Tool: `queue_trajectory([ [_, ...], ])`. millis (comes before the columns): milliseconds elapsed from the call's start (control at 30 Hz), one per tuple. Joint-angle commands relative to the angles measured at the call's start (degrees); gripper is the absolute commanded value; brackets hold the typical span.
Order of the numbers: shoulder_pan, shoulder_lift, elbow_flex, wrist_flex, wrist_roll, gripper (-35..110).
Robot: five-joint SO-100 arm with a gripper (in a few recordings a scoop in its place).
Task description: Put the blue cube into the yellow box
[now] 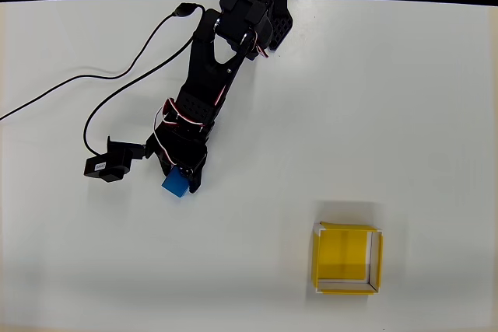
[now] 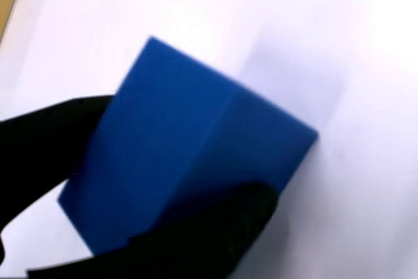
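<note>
The blue cube [image 1: 175, 183] lies at the tip of the black arm, left of the table's middle in the overhead view. My gripper [image 1: 181, 179] is closing on it, black fingers on two sides. In the wrist view the blue cube [image 2: 183, 155] looms large and tilted, with one black finger [image 2: 46, 142] at its left and the other across its lower edge. The yellow box [image 1: 348, 258] stands open-topped at the lower right of the overhead view, far from the gripper, with nothing inside it.
A black cable [image 1: 117, 75] runs over the white table [image 1: 405, 114] from the arm's base toward the left edge. The arm's base [image 1: 261, 5] stands at the table's far edge. Bare white surface lies between the gripper and the box.
</note>
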Motion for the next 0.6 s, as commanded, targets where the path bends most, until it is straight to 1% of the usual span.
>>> queue_trajectory([
  [0, 0.4, 4.3, -0.5, -1.5, -1.0, 26],
  [133, 0.4, 5.0, -0.4, -1.5, -2.9, 22],
  [367, 1.0, 6.8, -0.1, -2.5, -6.9, 19],
  [567, -0.4, 10.5, 0.4, -8.8, -9.9, 17],
])
